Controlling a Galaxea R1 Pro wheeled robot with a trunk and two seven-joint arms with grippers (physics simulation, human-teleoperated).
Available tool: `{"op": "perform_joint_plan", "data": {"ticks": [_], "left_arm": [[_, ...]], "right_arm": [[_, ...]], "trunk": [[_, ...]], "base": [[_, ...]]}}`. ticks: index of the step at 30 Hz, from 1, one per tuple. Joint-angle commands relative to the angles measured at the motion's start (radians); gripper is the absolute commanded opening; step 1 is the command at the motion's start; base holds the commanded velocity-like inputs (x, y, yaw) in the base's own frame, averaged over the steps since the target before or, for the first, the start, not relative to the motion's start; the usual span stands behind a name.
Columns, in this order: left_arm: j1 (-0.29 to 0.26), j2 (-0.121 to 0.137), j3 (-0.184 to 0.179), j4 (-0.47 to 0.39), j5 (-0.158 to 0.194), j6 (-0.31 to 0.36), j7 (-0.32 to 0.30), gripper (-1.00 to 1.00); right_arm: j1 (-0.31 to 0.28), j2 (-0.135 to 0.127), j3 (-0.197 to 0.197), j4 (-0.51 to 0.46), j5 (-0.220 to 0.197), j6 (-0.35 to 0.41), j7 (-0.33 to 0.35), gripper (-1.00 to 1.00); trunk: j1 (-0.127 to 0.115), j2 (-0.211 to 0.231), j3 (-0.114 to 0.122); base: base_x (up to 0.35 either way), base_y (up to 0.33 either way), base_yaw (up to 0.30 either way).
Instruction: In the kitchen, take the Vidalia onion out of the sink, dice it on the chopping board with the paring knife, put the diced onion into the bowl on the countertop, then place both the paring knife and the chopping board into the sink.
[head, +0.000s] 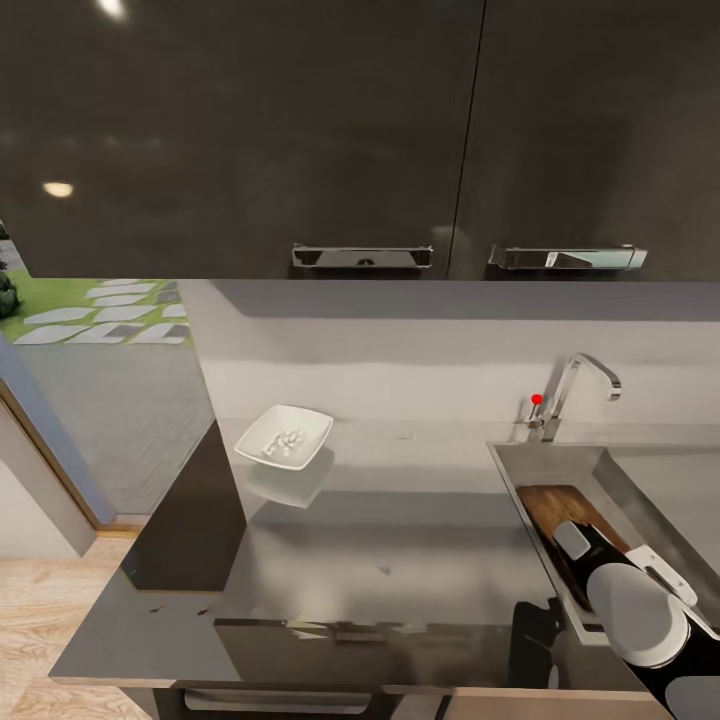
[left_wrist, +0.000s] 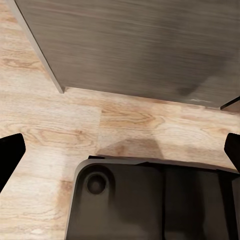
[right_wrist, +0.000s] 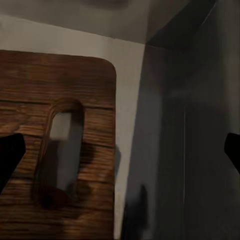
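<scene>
Over the sink (head: 600, 470) my right arm (head: 630, 600) fills the near end, and the board (head: 555, 503) lies in the basin under it, its slot (right_wrist: 60, 150) below my spread right fingers (right_wrist: 10, 155). The basin wall (right_wrist: 190, 125) stands close beside the board's edge. The tap (head: 575, 385) rises at the far rim. The counter (head: 400, 530) is open between the sink and the bowl (head: 284, 437). Cabinets (head: 360, 130) hang overhead. My left fingers (left_wrist: 10, 155) are spread over floor (left_wrist: 50, 115), near the cabinet front (left_wrist: 140, 45).
</scene>
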Motion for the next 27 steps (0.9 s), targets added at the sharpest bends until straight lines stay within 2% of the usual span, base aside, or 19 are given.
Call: {"op": "perform_joint_plan", "data": {"ticks": [1,9,11,14,17,19,22,24,25,27], "left_arm": [[0.000,-0.001,0.001,-0.001,0.007,-0.001,-0.004,1.00],[0.000,-0.001,0.001,-0.001,0.007,-0.001,-0.004,1.00],[0.000,-0.001,0.001,-0.001,0.007,-0.001,-0.004,1.00],[0.000,-0.001,0.001,-0.001,0.007,-0.001,-0.004,1.00],[0.000,-0.001,0.001,-0.001,0.007,-0.001,-0.004,1.00],[0.000,-0.001,0.001,-0.001,0.007,-0.001,-0.005,1.00],[0.000,-0.001,0.001,-0.001,0.007,-0.001,-0.005,1.00],[0.000,-0.001,0.001,-0.001,0.007,-0.001,-0.005,1.00],[0.000,-0.001,0.001,-0.001,0.007,-0.001,-0.005,1.00],[0.000,-0.001,0.001,-0.001,0.007,-0.001,-0.005,1.00]], "right_arm": [[-0.001,0.000,-0.007,0.001,0.003,-0.010,0.000,1.00],[-0.001,0.000,-0.006,-0.015,0.002,-0.006,-0.001,1.00],[-0.001,-0.002,0.004,-0.046,0.006,0.000,-0.002,1.00],[-0.001,0.006,0.085,-0.184,0.013,0.065,-0.001,1.00],[-0.001,0.025,0.172,-0.333,0.011,0.191,0.021,1.00],[-0.001,0.047,0.199,-0.429,0.011,0.270,0.066,1.00],[-0.001,0.086,0.214,-0.547,0.012,0.381,0.172,1.00],[-0.001,0.098,0.218,-0.595,0.013,0.450,0.249,1.00],[-0.002,0.102,0.225,-0.621,0.013,0.507,0.330,1.00],[-0.001,0.103,0.262,-0.634,0.013,0.544,0.419,1.00]], "trunk": [[0.001,-0.002,-0.002],[0.001,-0.002,-0.002],[0.001,-0.002,-0.002],[0.001,-0.002,-0.002],[0.001,-0.002,-0.002],[0.001,-0.002,-0.002],[0.001,-0.002,-0.002],[0.001,-0.002,-0.002],[0.001,-0.002,-0.002],[0.001,-0.002,-0.002]], "base": [[0.000,0.000,0.000],[0.000,0.000,0.000],[0.000,0.000,0.000],[0.000,0.000,0.000],[0.000,0.000,0.000],[0.000,0.000,0.000],[0.000,0.000,0.000],[0.000,0.000,0.000],[0.000,0.000,0.000],[0.000,0.000,0.000]]}}
